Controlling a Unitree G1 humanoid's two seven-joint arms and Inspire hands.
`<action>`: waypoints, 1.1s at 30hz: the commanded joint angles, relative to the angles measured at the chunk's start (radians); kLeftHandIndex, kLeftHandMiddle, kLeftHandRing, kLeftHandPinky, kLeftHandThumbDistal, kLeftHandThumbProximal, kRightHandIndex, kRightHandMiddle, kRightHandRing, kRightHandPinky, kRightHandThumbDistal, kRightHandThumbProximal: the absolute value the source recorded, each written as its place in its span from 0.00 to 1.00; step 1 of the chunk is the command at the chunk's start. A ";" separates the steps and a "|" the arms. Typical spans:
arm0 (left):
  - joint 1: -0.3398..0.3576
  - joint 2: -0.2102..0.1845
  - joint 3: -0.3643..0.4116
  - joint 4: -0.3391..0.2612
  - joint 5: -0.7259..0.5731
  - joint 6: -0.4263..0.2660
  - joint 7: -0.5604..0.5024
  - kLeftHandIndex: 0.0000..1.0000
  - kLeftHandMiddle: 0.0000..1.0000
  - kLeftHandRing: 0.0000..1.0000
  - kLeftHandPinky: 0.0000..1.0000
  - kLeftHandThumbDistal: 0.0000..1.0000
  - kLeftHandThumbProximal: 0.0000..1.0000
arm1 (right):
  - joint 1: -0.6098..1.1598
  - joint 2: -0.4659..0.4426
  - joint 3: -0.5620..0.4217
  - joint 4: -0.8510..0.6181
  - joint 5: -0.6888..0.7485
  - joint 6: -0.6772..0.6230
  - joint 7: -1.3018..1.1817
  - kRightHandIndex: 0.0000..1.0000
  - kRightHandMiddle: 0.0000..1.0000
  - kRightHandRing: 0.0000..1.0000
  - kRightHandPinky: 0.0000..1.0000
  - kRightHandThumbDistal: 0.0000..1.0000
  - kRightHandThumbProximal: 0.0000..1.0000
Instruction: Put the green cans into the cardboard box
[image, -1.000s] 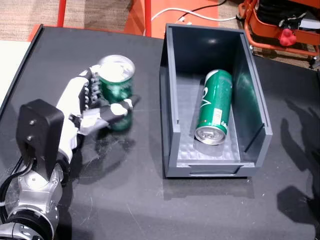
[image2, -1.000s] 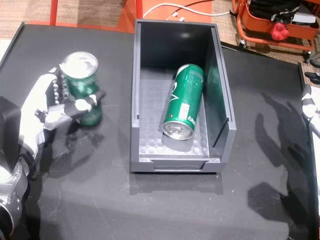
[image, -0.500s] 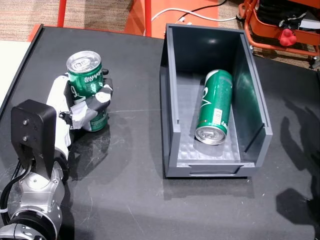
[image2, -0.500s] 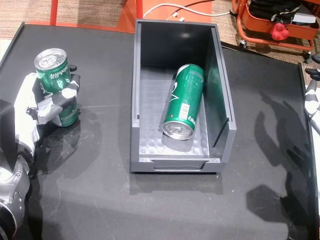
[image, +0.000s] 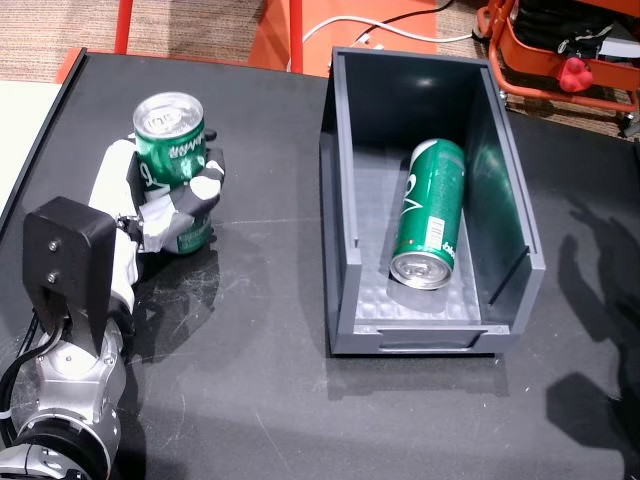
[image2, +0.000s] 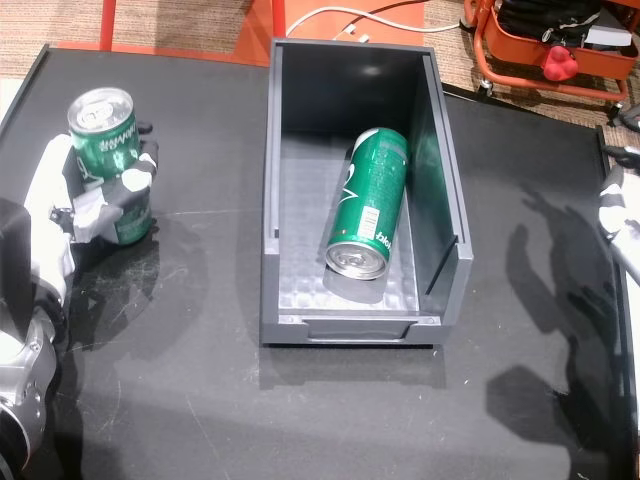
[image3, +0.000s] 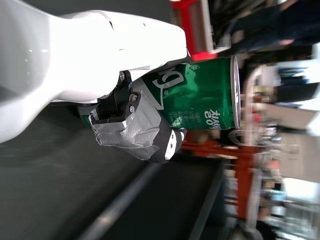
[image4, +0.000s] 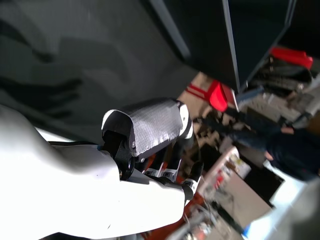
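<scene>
An upright, shiny green can is clamped by the left hand on the matte black table. Another can lies inside the grey rectangular box. The right hand holds nothing, fingers apart.

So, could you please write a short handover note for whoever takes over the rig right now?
Left robot hand: shut on an upright green can, on the black table left of the box.
Right robot hand: open, holding nothing, off to the table's right edge.
Done: one can lies on its side inside the grey box.
Left: carry the held can over and put it in the box.
</scene>
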 joint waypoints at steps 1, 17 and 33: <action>-0.042 -0.013 0.019 -0.025 -0.041 -0.050 -0.055 0.51 0.46 0.42 0.43 0.32 0.00 | -0.001 0.018 0.025 0.005 -0.024 0.031 -0.015 0.86 0.72 0.71 0.84 0.50 0.65; -0.180 0.019 -0.052 -0.049 -0.021 -0.064 -0.288 0.36 0.41 0.43 0.43 0.42 0.00 | -0.038 0.136 0.166 0.002 -0.146 0.084 -0.092 0.86 0.72 0.73 0.85 0.49 0.60; -0.219 -0.024 -0.232 -0.022 0.148 -0.102 -0.245 0.37 0.40 0.41 0.41 0.51 0.00 | -0.052 0.188 0.203 0.000 -0.156 0.092 -0.110 0.80 0.72 0.71 0.85 0.51 0.62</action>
